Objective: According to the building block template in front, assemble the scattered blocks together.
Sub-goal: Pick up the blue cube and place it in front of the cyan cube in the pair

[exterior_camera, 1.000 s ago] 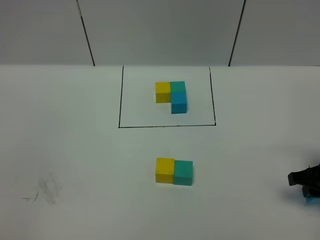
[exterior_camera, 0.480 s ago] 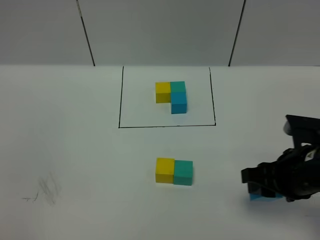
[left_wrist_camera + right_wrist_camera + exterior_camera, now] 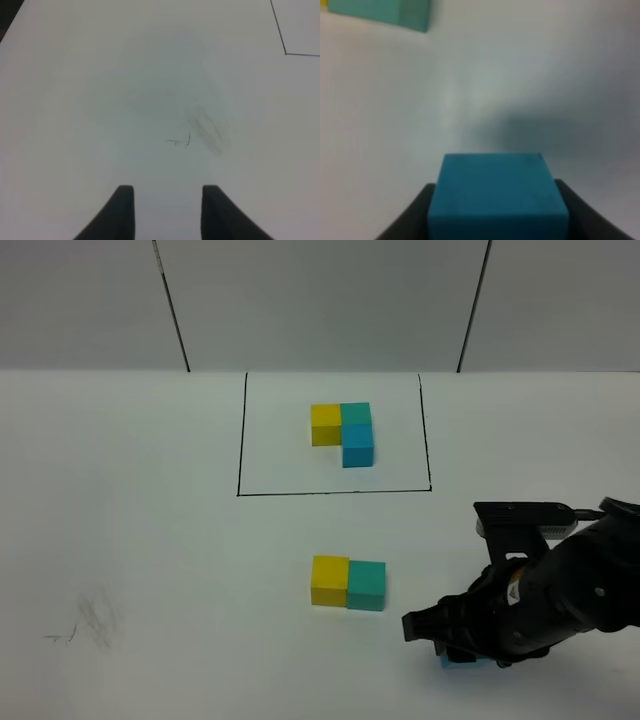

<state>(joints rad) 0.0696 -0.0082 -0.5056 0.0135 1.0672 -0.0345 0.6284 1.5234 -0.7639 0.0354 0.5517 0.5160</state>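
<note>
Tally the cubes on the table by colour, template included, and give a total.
Yellow: 2, template and loose
Teal-green: 2, template and loose
Sky-blue: 2, template and one held in the right fingers
Total: 6 cubes

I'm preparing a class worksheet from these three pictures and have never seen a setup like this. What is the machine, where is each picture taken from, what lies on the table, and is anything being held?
It is a two-armed robot. One picture looks down from a high camera; the other two come from cameras on each wrist. On the white table a drawn black frame holds the template: yellow, green and blue cubes in an L. Nearer, a loose yellow cube touches a green cube. The right tool grips the blue cube. The left tool holds nothing.
</note>
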